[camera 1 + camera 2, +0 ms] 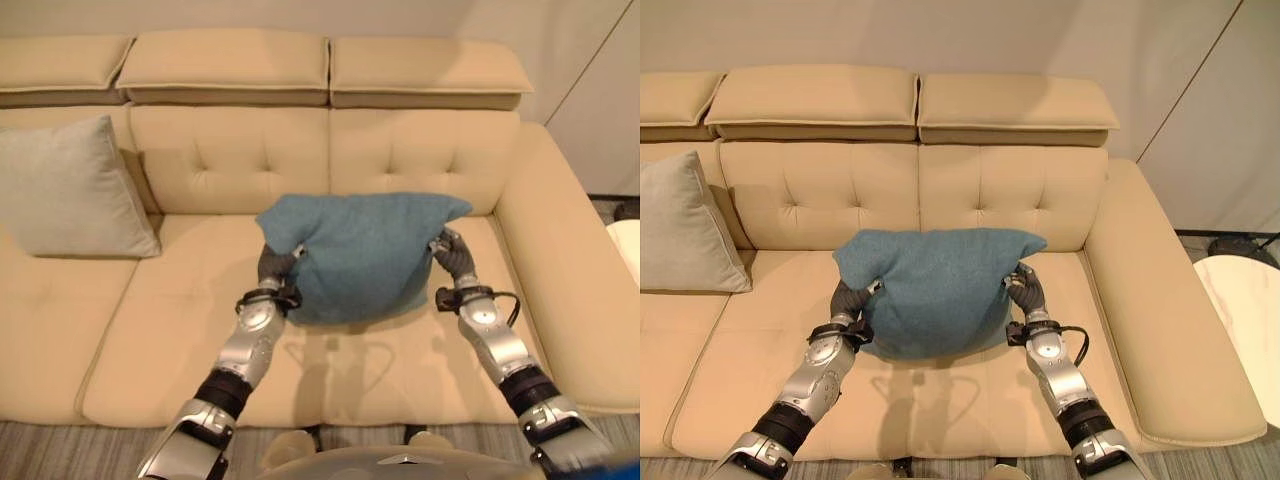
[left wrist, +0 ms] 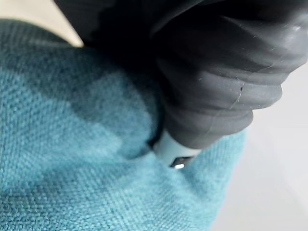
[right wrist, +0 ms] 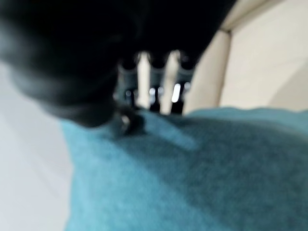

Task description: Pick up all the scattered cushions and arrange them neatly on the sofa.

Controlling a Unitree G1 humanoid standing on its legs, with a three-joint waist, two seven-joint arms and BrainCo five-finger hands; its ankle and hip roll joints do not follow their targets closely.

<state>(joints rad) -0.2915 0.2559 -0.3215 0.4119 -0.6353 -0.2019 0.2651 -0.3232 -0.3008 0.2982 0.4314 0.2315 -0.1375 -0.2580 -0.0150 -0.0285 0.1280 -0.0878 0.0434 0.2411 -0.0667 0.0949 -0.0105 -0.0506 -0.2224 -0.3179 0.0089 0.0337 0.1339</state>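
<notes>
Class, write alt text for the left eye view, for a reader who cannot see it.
Two robot hands, the left hand and the right hand, hold a teal cushion by its sides above the seat of a beige sofa. A pale grey cushion leans against the sofa back further left.

Beige tufted sofa [image 1: 980, 190] w/ headrests, pale wall [image 1: 940, 35], striped grey floor [image 1: 60, 450], white round table [image 1: 1245, 310] at right

Cushions showing: two, being one teal cushion [image 1: 935, 290] and one grey cushion [image 1: 70, 190]; sofas showing: one beige sofa [image 1: 400, 160]; round white side tables showing: one [image 1: 1245, 320]
</notes>
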